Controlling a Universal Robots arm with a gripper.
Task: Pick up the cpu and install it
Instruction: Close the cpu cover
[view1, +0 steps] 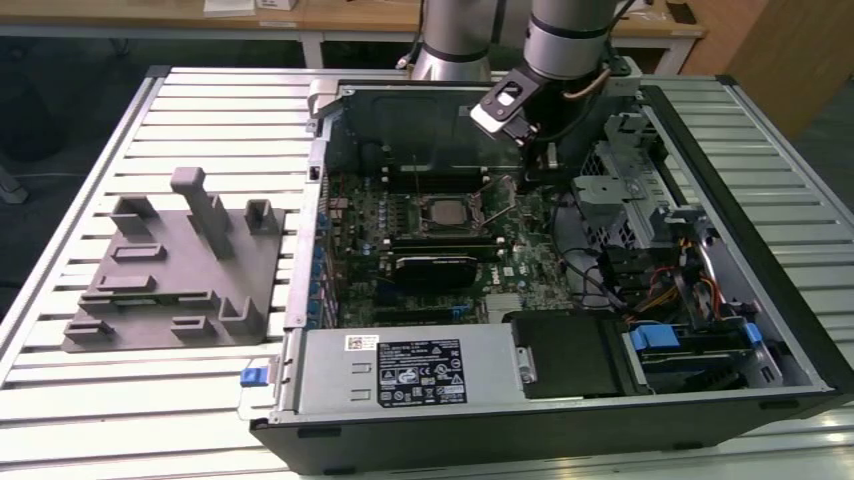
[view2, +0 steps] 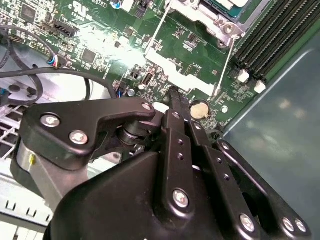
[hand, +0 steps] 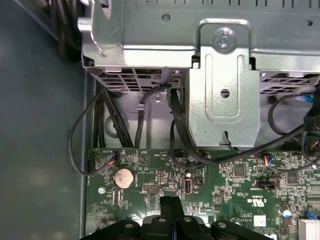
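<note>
The cpu (view1: 445, 212) lies flat as a pale square inside the dark, metal-bordered socket frame (view1: 445, 198) on the green motherboard (view1: 521, 262) of the open computer case. A corner of it shows in the second wrist view as the cpu (view2: 226, 4). My gripper (view1: 533, 183) hangs low inside the case, to the exterior view's right of the socket and apart from the cpu. Its black fingers are shut tip to tip with nothing seen between them, over the board near a round coin battery (hand: 123, 177). The gripper (view2: 176, 96) points at the board beside the socket's thin wire levers (view2: 226, 62); it is also the gripper (hand: 171, 202) in the first wrist view.
A grey plastic fixture (view1: 174, 265) with upright posts stands on the slatted table (view1: 120, 400) to the exterior view's left of the case. A metal drive cage (hand: 220, 75), black cables (hand: 177, 135) and memory slots (view2: 270, 47) crowd the gripper. A power supply (view1: 407, 370) fills the case's near end.
</note>
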